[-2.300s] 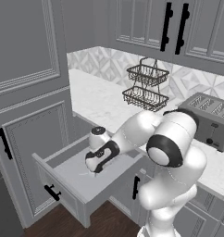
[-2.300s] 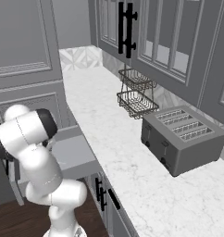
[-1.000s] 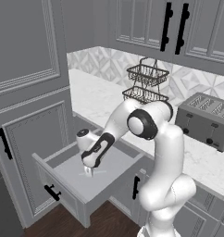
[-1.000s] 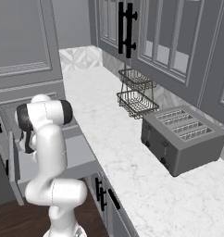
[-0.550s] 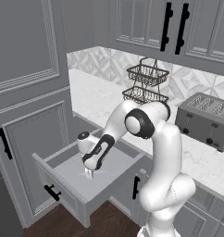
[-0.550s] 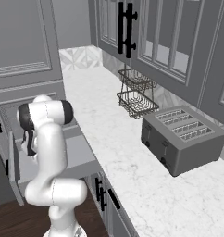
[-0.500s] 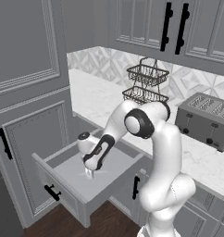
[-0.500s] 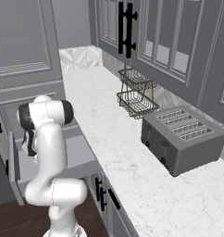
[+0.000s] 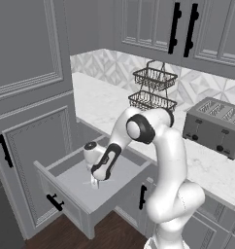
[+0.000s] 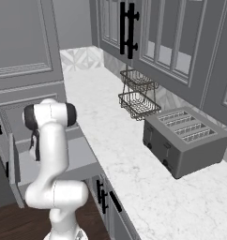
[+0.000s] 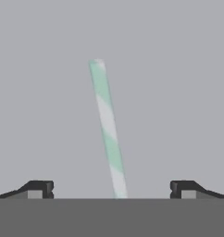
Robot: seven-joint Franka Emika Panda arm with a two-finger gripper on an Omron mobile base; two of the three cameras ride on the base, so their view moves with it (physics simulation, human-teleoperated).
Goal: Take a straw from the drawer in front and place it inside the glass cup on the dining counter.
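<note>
Centrally in the hand view, the straw (image 11: 107, 132) lies between the released hand's (image 11: 112, 189) tips, running bottom to top, leaning slightly left.

Grey panelled cabinets (image 9: 32, 58) with black handles surround a white marble countertop (image 10: 134, 178). On it, a grey toaster (image 10: 183, 140) stands just beside a black wire basket (image 10: 136, 91); patterned tiles (image 9: 109, 68) rise behind the basket. Dark wood floor (image 9: 114, 233) lies below.
</note>
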